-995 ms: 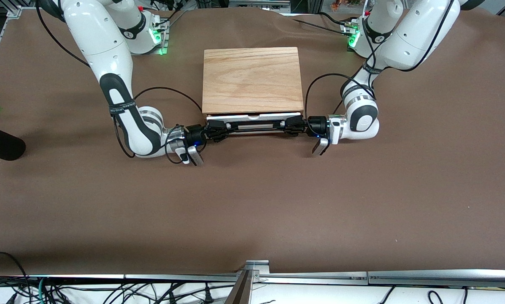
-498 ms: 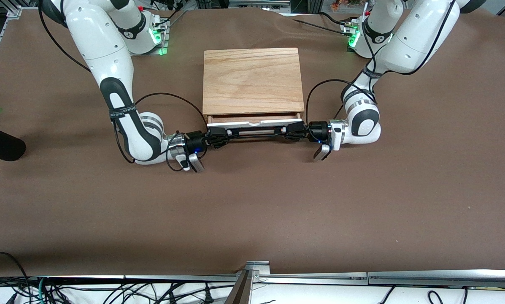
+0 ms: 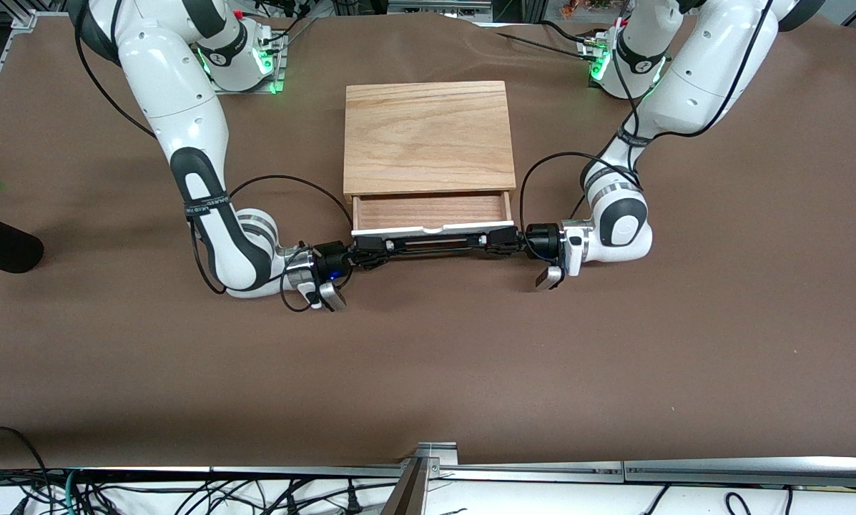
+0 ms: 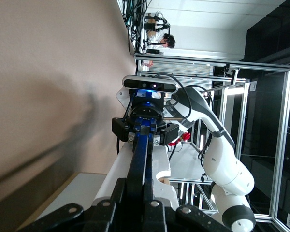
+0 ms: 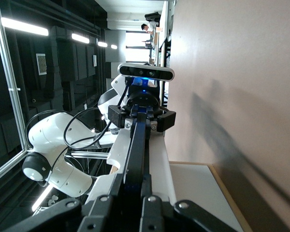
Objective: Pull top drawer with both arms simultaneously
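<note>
Top drawer (image 3: 430, 212) stands open, seemingly empty (both grippers clamp its handle (image 3: 435, 243)).

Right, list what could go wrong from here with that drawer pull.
1. The left gripper and right gripper are shut on opposite ends of the black wire handle; uneven pulling could skew and jam the top drawer.
2. The wood casing looks unclamped and might slide on the brown cloth.
</note>
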`<state>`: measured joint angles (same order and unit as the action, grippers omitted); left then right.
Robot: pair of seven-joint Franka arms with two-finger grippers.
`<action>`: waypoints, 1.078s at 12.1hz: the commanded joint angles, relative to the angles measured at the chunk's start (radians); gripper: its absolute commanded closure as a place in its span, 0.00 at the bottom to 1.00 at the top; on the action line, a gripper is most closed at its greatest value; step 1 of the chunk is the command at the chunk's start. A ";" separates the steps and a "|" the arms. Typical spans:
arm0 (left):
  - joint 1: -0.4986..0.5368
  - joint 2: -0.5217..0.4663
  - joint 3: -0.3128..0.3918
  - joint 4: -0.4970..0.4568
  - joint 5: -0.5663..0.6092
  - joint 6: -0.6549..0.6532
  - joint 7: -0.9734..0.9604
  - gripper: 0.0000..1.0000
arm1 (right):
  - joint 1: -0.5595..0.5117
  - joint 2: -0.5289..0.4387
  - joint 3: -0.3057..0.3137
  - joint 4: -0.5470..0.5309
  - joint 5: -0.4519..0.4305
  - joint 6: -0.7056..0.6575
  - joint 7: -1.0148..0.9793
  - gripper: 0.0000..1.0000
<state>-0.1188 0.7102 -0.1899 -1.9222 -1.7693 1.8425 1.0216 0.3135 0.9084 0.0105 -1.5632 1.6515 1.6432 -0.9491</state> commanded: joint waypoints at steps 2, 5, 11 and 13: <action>0.027 0.012 0.058 0.051 0.079 -0.029 -0.107 1.00 | -0.088 0.124 -0.020 0.221 0.051 0.101 0.049 1.00; 0.022 0.023 0.067 0.074 0.079 -0.029 -0.129 1.00 | -0.090 0.132 -0.046 0.258 0.048 0.116 0.093 1.00; 0.030 0.017 0.066 0.040 0.077 -0.037 -0.075 0.00 | -0.090 0.145 -0.056 0.270 0.042 0.118 0.090 0.62; 0.033 0.017 0.066 0.042 0.077 -0.039 -0.086 0.00 | -0.090 0.142 -0.063 0.265 0.021 0.115 0.085 0.00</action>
<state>-0.0810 0.7691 -0.1238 -1.8264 -1.7181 1.8114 0.9411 0.2545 1.0116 -0.0467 -1.3519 1.6776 1.7571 -0.8637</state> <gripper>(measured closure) 0.405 0.634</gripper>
